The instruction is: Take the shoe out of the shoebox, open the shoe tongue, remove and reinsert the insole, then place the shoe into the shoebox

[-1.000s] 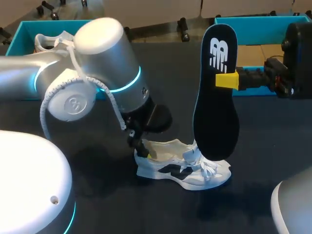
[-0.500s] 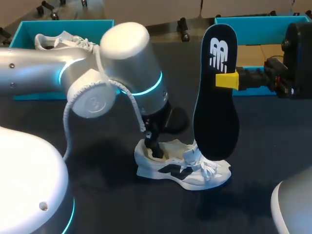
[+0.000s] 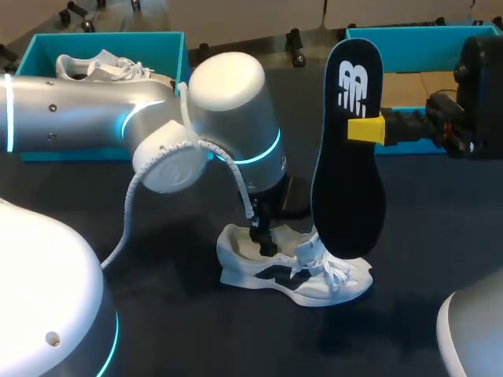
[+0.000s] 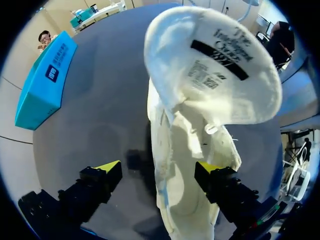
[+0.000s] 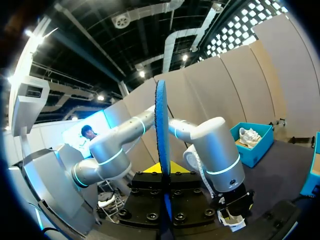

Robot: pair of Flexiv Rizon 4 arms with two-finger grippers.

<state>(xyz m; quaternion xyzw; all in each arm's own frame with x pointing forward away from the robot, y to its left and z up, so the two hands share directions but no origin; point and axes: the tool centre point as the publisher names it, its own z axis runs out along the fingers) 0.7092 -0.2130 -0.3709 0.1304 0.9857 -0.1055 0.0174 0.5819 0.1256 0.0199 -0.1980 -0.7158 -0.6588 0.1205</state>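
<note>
Head view: white shoe point(image 3: 295, 276) on its sole mid-tabletop point(image 3: 181, 338), toe toward right; collar partly hidden by left hand point(image 4: 157, 169), lace area by lower end of dark insole point(image 3: 348, 157). Left wrist view: tongue point(image 4: 215, 65) flared up, shoe interior hard to make out. Insole held upright, touching shoe or not: cannot tell. Left hand wide open astride shoe's far side wall, one finger in its opening, other clear over tabletop; grips nothing. Right hand point(image 5: 163, 167) clamped on insole's edge. Teal shoebox point(image 3: 409, 43) far right, partly hidden by insole and right arm; second teal box point(image 3: 47, 47) far left holds another shoe point(image 3: 98, 67)

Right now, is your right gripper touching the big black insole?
Touching. The head view shows the right gripper clamped on the insole, holding it upright.
</note>
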